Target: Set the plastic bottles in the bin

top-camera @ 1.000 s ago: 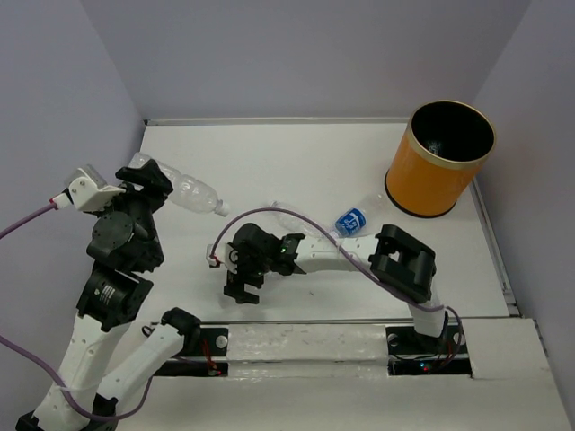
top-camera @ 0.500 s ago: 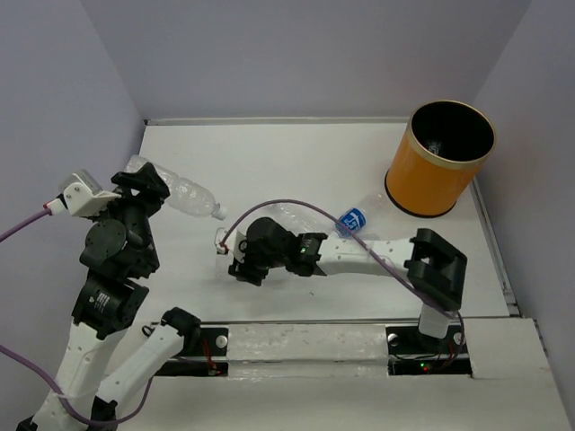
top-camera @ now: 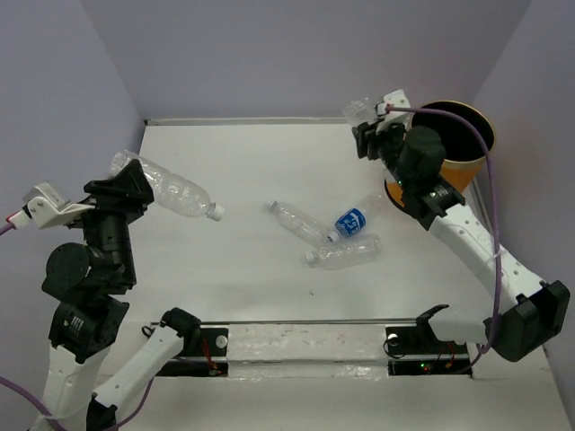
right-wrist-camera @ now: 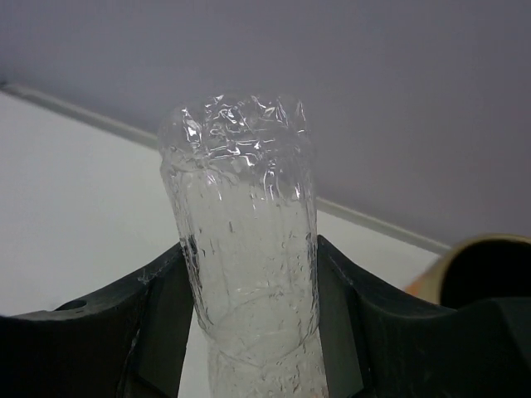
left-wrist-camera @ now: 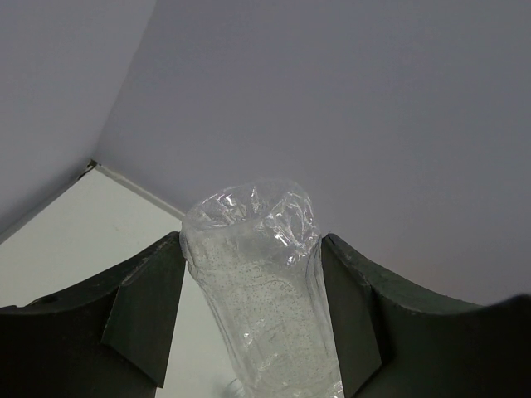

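Carrying two bottles, the right one nearly at the bin

My right fingers point(right-wrist-camera: 158, 332) are clamped about half open around the right bottle point(right-wrist-camera: 249, 249). Its crinkled end pokes out past the tips, with the long axis crosswise to the wrist. From above, that bottle sits just left of the bin point(top-camera: 463, 178) and is not yet over the black opening. I judge the coming move to be a short carry rightward before letting go.

My left fingers point(left-wrist-camera: 141, 315) are likewise closed on the left bottle point(top-camera: 180, 190). It hangs tilted, cap end toward the middle, well apart from the bin, so the right arm is much the nearer.

Three loose bottles point(top-camera: 346, 253) lie on the surface point(top-camera: 234, 153) between the arms, one with a blue label. Only the overhead view shows those. The right wrist view alone shows that grip squarely, plus a sliver of the bin's rim at its right edge.
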